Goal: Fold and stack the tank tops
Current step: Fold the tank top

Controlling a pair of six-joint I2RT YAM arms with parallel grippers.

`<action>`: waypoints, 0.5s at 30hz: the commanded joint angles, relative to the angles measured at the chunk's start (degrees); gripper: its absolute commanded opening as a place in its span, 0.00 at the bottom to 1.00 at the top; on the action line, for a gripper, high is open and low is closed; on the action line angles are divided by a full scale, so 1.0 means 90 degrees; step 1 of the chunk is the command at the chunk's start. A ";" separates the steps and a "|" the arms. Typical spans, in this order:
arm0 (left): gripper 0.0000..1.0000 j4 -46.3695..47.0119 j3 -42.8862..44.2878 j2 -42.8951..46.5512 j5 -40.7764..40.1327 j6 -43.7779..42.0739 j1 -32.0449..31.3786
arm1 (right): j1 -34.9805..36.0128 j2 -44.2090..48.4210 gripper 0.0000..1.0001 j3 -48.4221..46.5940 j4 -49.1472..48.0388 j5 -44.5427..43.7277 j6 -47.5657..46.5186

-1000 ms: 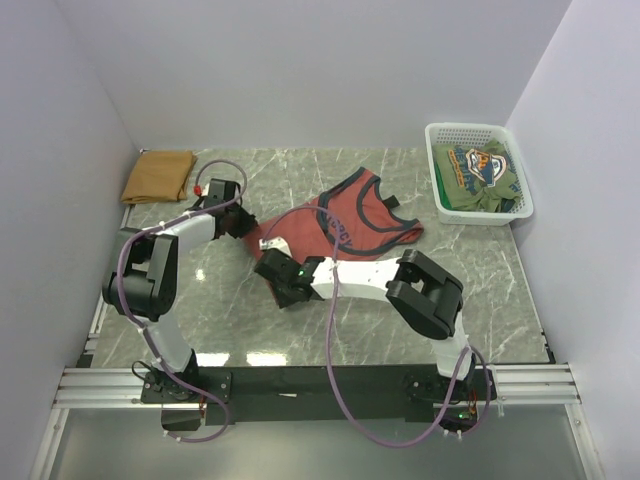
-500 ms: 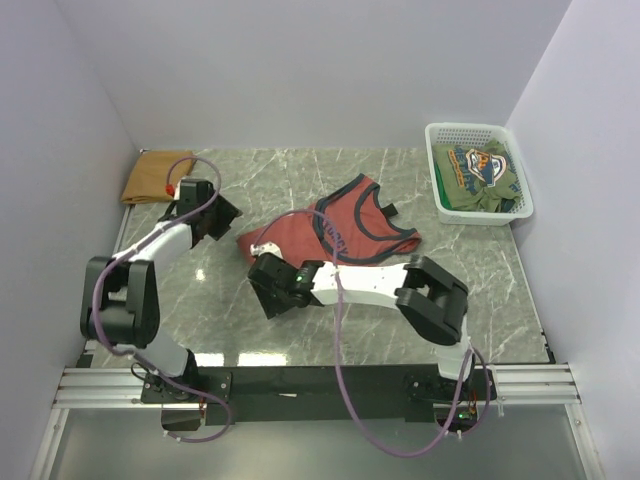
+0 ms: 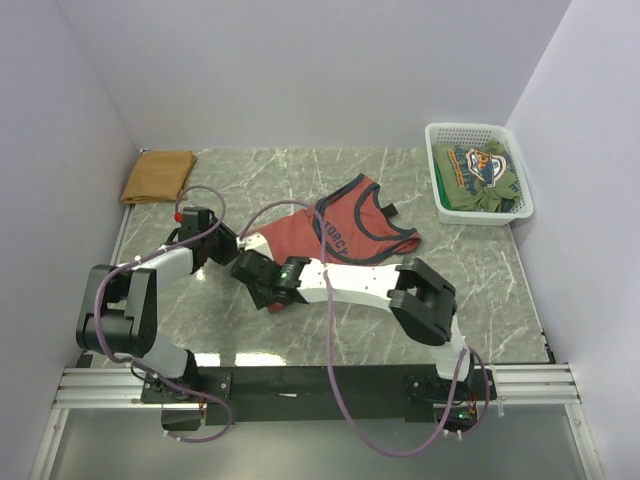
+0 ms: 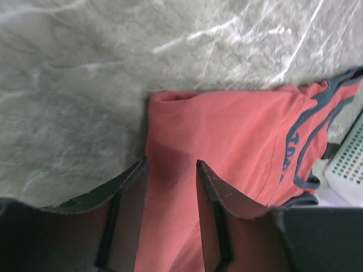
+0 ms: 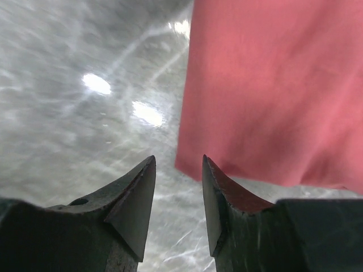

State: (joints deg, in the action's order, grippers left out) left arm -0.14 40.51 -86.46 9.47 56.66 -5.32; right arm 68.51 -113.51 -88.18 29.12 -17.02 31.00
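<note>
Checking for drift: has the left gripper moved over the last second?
Yes. The left gripper has come down the view toward the near side, farther from the folded tan tank top.

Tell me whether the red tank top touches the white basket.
Apart. The top view shows bare table between the red tank top and the white basket.

Plain white walls (image 3: pixel 300 70) closed the table (image 3: pixel 500 290) on three sides. Its grey-green marble top (image 4: pixel 85 85) showed bright spots of light (image 5: pixel 96 84).
</note>
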 commanded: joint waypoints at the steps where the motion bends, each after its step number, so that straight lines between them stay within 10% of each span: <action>1: 0.45 0.0816 -0.0097 -0.0207 0.0471 -0.0065 -0.0004 | 0.0132 -0.0316 0.45 -0.0368 0.0348 -0.0443 -0.0085; 15: 0.39 0.0670 -0.0087 -0.0921 -0.0213 -0.0085 -0.0014 | 0.0415 -0.1322 0.50 -0.0963 0.0865 -0.0687 -0.0095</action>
State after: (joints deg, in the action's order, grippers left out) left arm 6.57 39.53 -92.58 10.98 56.73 -5.32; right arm 71.77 -123.81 -93.93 34.87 -21.41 30.30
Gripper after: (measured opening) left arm 0.401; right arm 0.496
